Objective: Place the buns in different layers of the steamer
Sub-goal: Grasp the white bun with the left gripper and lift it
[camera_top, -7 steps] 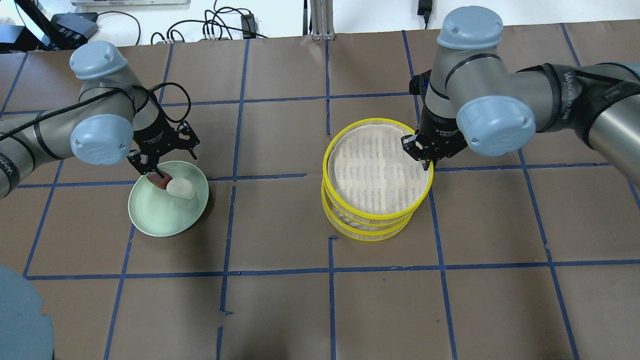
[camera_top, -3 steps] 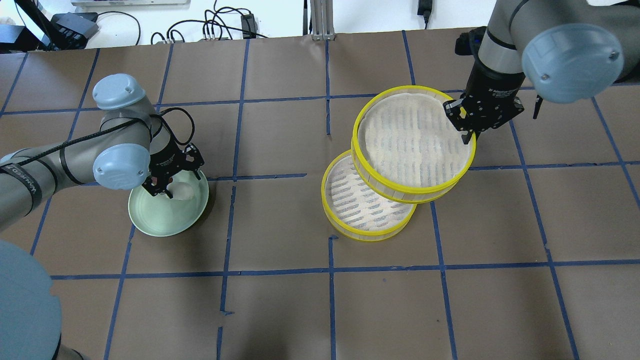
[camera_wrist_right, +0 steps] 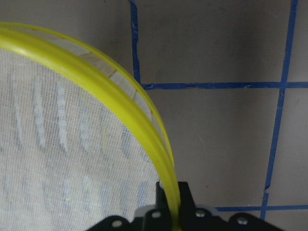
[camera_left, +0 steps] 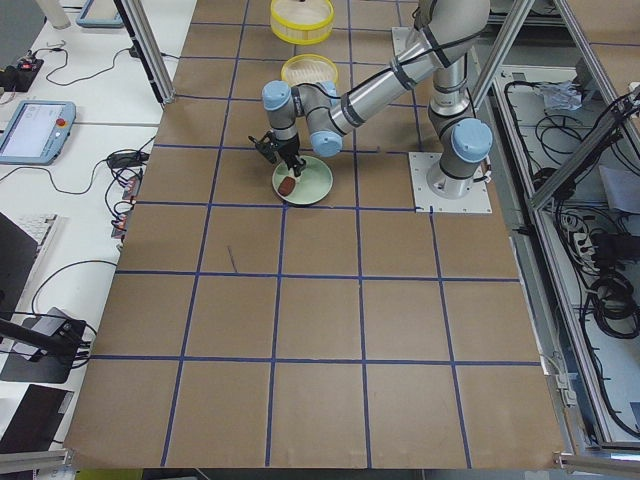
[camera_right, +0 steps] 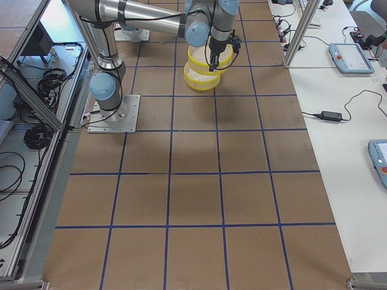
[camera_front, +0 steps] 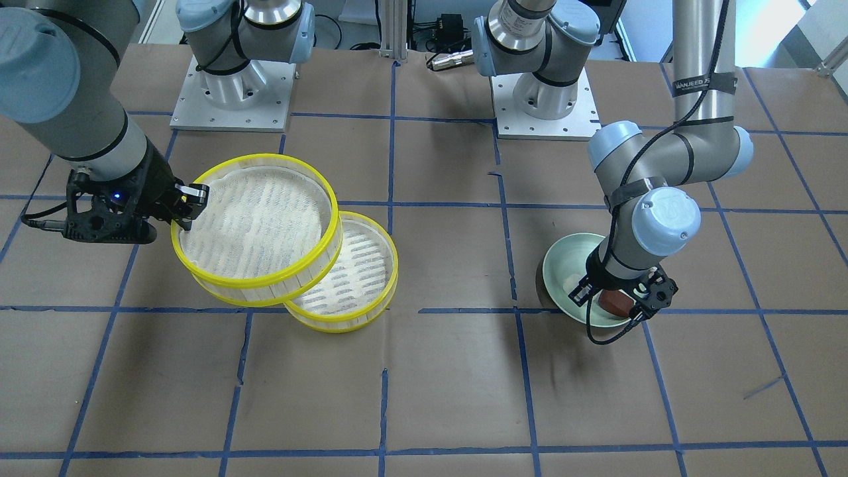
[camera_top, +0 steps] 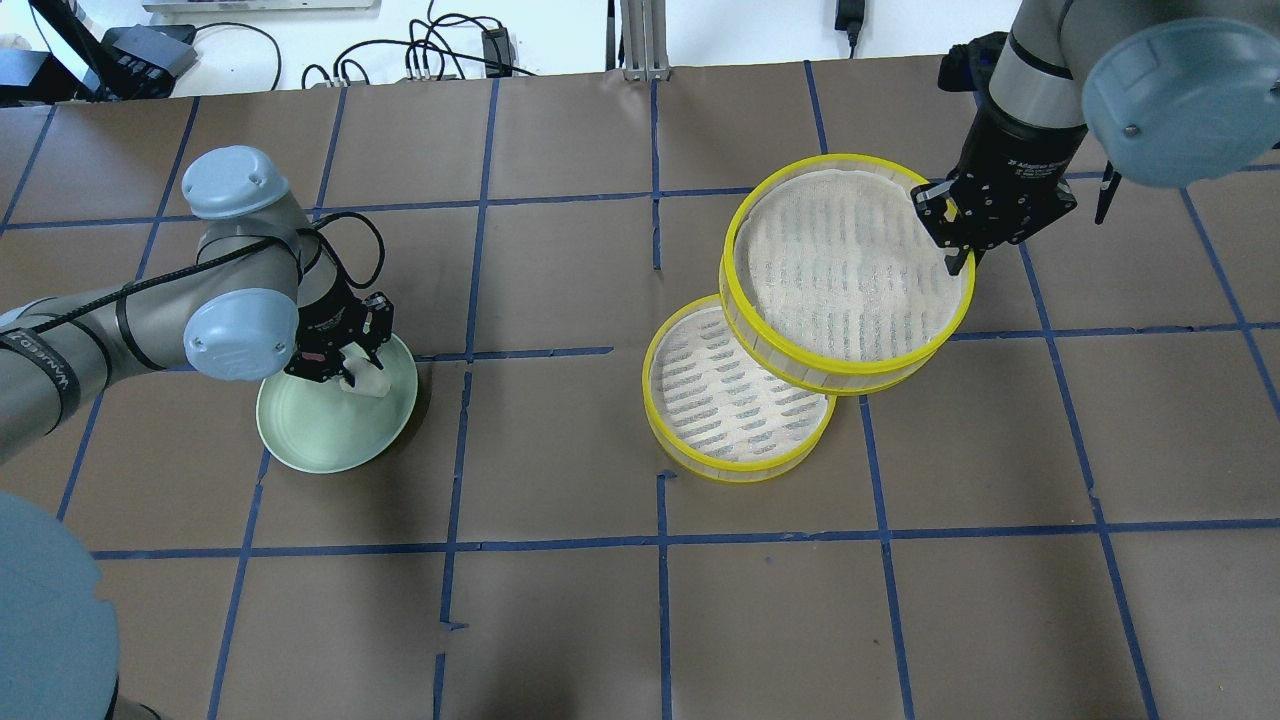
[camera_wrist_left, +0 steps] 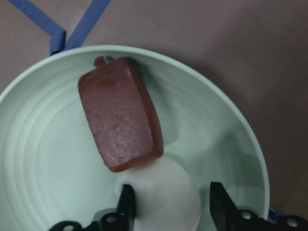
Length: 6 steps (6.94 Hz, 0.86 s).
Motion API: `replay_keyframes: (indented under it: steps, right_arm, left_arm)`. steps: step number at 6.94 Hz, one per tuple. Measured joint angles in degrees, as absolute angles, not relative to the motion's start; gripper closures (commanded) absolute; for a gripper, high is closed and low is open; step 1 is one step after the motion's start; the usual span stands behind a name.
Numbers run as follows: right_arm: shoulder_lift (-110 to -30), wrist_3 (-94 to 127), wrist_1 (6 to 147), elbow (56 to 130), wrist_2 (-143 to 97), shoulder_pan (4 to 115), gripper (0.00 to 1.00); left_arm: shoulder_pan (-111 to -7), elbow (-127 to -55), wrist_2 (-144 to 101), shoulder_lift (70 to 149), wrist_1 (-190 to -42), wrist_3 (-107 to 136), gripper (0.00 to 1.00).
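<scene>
Brown taped tabletop (camera_top: 560, 620), right gripper (camera_top: 960, 262) clenched on rim of upper steamer layer (camera_top: 845, 265) aloft over lower steamer layer (camera_top: 720, 400), left gripper (camera_wrist_left: 171, 211) spread astride white bun (camera_wrist_left: 166, 187) touching brown bun (camera_wrist_left: 120, 120) in green plate (camera_wrist_left: 43, 168), risking one-sided rim-pinch tilt or slip, closing fingers squashing or nudging buns.

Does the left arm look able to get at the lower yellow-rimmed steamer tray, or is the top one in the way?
Probably yes. The right gripper holds the upper yellow-rimmed tray raised and off to one side, overlapping only the lower tray's far edge; the liner facing the left arm lies open.
</scene>
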<state>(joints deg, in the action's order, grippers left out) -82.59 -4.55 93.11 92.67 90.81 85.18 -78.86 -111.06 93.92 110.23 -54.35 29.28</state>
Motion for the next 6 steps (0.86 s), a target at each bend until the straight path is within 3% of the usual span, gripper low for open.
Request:
replay_keyframes:
  steps: [3,6]
  right_arm:
    - [-82.59,-5.07,93.02,91.98,91.33,84.78,0.92]
    - [-83.01,-5.37,92.74,91.82,91.45,84.35,0.91]
  left_arm:
    - [-81.02,-109.30,93.98,107.25,-57.00,29.47,0.87]
    - [-94.18,-100.81,86.42,105.70,-64.45,36.50,0.87]
